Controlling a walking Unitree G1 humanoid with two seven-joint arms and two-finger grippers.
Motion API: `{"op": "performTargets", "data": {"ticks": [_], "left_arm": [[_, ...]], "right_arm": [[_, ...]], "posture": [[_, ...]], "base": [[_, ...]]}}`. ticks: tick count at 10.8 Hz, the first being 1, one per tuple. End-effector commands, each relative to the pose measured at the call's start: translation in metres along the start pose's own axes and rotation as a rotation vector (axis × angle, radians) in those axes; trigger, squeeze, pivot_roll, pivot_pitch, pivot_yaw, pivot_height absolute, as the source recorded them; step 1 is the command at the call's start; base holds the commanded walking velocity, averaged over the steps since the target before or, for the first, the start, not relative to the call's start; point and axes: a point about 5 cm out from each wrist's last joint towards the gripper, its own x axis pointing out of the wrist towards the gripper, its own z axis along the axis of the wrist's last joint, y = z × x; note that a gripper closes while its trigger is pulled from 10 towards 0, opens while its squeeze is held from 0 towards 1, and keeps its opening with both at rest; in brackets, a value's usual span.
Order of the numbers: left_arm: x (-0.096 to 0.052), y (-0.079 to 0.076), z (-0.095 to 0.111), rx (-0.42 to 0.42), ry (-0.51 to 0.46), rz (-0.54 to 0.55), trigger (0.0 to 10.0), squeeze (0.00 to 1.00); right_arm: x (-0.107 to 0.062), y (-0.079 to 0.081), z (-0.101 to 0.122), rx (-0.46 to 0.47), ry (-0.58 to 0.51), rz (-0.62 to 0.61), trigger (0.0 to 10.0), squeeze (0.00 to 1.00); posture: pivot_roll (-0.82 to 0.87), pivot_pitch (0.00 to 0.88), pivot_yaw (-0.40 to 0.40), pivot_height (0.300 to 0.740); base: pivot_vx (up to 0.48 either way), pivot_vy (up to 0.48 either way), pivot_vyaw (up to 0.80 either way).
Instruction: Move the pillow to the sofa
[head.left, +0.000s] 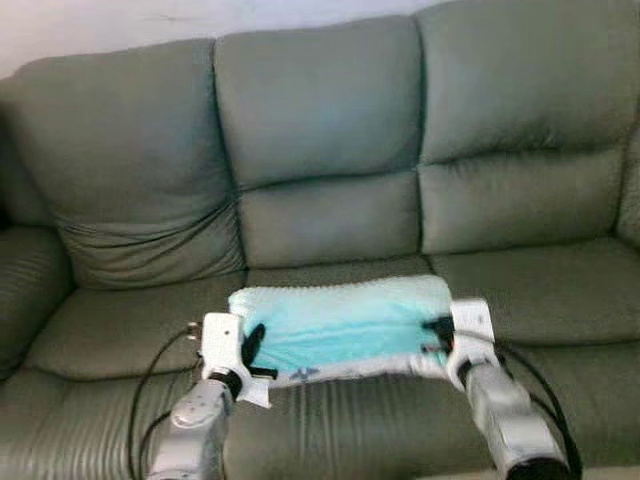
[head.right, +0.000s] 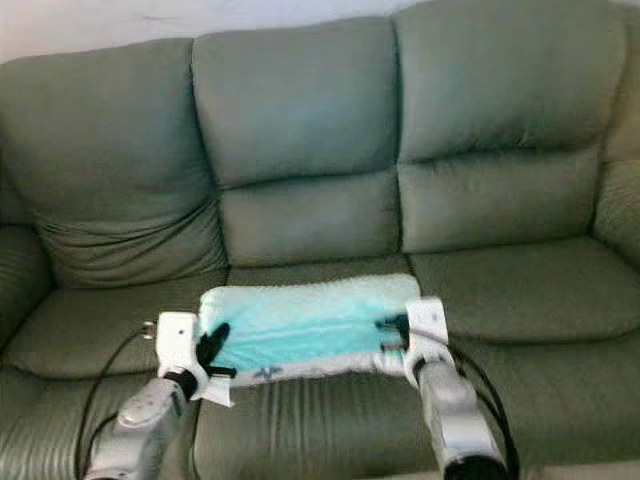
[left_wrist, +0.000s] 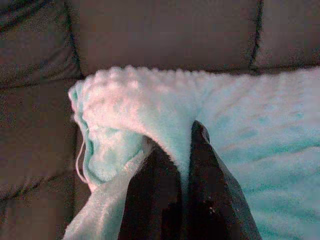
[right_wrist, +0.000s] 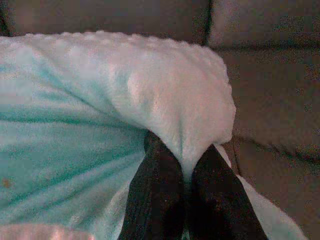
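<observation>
Left eye view: the pillow (head.left: 340, 325), a rectangular pad covered in pale turquoise fabric with a white lower edge, is held up above the middle seat cushion of the sofa (head.left: 320, 130). The sofa is a three-seat unit upholstered in grey-green leather-like material, with creased back cushions and ribbed seat fronts; a pale wall shows above it. The left hand (head.left: 250, 350) grips the pillow's left end and the right hand (head.left: 437, 335) grips its right end, each on a silver arm trailing black cable. Right eye view: the same arrangement, with the pillow centred between the two arms and held above the seat, below the middle back cushion. Left wrist view: the two black fingers (left_wrist: 155, 195) are closed together on a fold of the pillow's fabric, which has a raised, dimpled plush texture; the dark seat and back cushion lie beyond. Right wrist view: the black fingers (right_wrist: 160, 195) pinch a bunched corner of the same dimpled cover, nearly touching; the sofa seam runs behind.
</observation>
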Motion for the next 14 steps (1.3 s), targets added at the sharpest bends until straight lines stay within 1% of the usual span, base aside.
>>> {"op": "performTargets", "data": {"ticks": [1, 2, 3, 4, 5, 6, 7, 8, 9, 10, 11, 12, 13, 14], "left_arm": [[0.000, 0.002, 0.001, 0.018, -0.016, 0.011, 10.0, 0.00], [0.002, -0.001, -0.002, 0.016, -0.017, 0.008, 10.0, 0.00], [0.005, -0.007, -0.004, 0.001, -0.040, -0.009, 10.0, 0.00], [0.010, -0.011, -0.001, -0.016, -0.062, -0.023, 10.0, 0.00], [0.021, -0.020, 0.005, 0.001, -0.062, -0.032, 10.0, 0.00], [0.036, -0.032, 0.020, -0.015, -0.079, -0.046, 10.0, 0.00], [0.047, -0.042, 0.036, -0.017, -0.121, -0.068, 10.0, 0.00], [0.052, -0.048, 0.045, 0.011, -0.144, -0.083, 10.0, 0.00], [0.055, -0.049, 0.050, 0.036, -0.146, -0.064, 10.0, 0.00], [0.057, -0.046, 0.049, 0.014, -0.130, -0.033, 10.0, 0.00], [0.057, -0.032, 0.048, 0.044, -0.112, 0.041, 10.0, 0.00], [0.054, -0.014, 0.046, 0.029, -0.106, 0.105, 10.0, 0.00], [0.050, 0.001, 0.044, 0.028, -0.104, 0.154, 10.0, 0.00], [0.047, 0.008, 0.042, 0.022, -0.103, 0.180, 10.0, 0.00]], "right_arm": [[-0.002, 0.000, 0.010, -0.020, -0.050, -0.011, 10.0, 0.00], [-0.004, 0.002, 0.013, -0.032, -0.074, -0.013, 10.0, 0.00], [-0.008, -0.001, 0.018, -0.036, -0.099, -0.041, 10.0, 0.00], [-0.007, -0.004, 0.022, -0.032, -0.105, -0.064, 10.0, 0.00], [-0.008, -0.011, 0.027, -0.018, -0.124, -0.094, 10.0, 0.00], [-0.007, -0.012, 0.037, -0.008, -0.161, -0.089, 10.0, 0.00], [-0.005, -0.006, 0.048, -0.003, -0.205, -0.063, 10.0, 0.00], [-0.002, 0.001, 0.049, 0.008, -0.207, -0.035, 10.0, 0.00], [0.005, 0.007, 0.045, 0.012, -0.195, 0.007, 10.0, 0.00], [0.010, 0.010, 0.043, 0.024, -0.179, 0.042, 10.0, 0.00], [0.017, 0.015, 0.047, 0.047, -0.170, 0.084, 10.0, 0.00], [0.022, 0.019, 0.052, 0.050, -0.167, 0.132, 10.0, 0.00], [0.025, 0.019, 0.052, 0.036, -0.161, 0.147, 10.0, 0.00], [0.026, 0.018, 0.052, 0.029, -0.161, 0.147, 10.0, 0.00]], "posture": [[-0.26, 0.142, 0.150, 0.740], [-0.27, 0.166, 0.157, 0.740], [-0.31, 0.210, 0.165, 0.740], [-0.32, 0.222, 0.166, 0.740], [-0.33, 0.243, 0.161, 0.740], [-0.34, 0.260, 0.163, 0.740], [-0.35, 0.271, 0.165, 0.740], [-0.35, 0.282, 0.171, 0.740], [-0.35, 0.292, 0.174, 0.740], [-0.35, 0.297, 0.177, 0.740], [-0.34, 0.305, 0.175, 0.740], [-0.34, 0.311, 0.168, 0.740], [-0.33, 0.317, 0.163, 0.740], [-0.33, 0.321, 0.160, 0.740]], "base": [[0.000, 0.000, 0.00], [0.000, 0.000, 0.00], [0.000, 0.000, 0.00], [0.000, 0.000, 0.00], [0.000, 0.000, 0.00], [0.000, 0.000, 0.00], [0.000, 0.000, 0.00], [0.000, 0.000, 0.00], [0.000, 0.000, 0.00], [0.000, 0.000, 0.00], [0.000, 0.000, 0.00], [0.000, 0.000, 0.00], [0.000, 0.000, 0.00], [0.000, 0.000, 0.00]]}}
